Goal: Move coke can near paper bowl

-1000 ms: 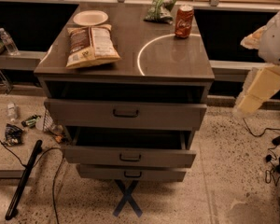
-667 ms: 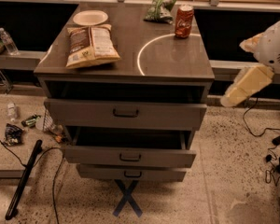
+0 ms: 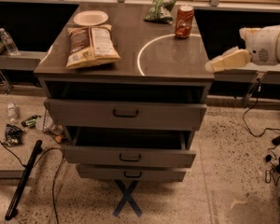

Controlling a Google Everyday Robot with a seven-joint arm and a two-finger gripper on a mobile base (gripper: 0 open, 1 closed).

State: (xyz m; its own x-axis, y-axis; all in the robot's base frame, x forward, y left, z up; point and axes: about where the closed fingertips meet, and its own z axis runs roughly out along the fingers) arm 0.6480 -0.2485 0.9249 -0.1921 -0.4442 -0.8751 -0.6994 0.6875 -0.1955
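The gripper (image 3: pixel 220 63) hangs just off the right edge of the bench, near its front right corner and about level with the top, pointing left toward the surface; it is spread wide open, and it holds nothing. Against a second ago it sits slightly lower and further left: then it pointed more steeply down, well off to the side, and now it is slightly lowered and swung in, with the pale arm (image 3: pixel 266 43) behind it reaching in from the right. That reads as the opening of the approach, with no contact made. The coke can (image 3: pixel 184 21) stands upright toward the back right corner, unmoved, well apart from the gripper and deeper in. Just beside it at the back edge lies a green snack bag (image 3: pixel 160 5) (close enough to be nudged by a careless reach). The paper bowl (image 3: pixel 90 18) rests at the back left corner, with a brown-and-white chip bag (image 3: pixel 90 45) in front of it near the left edge. The can has much of the width of the top left to cross.
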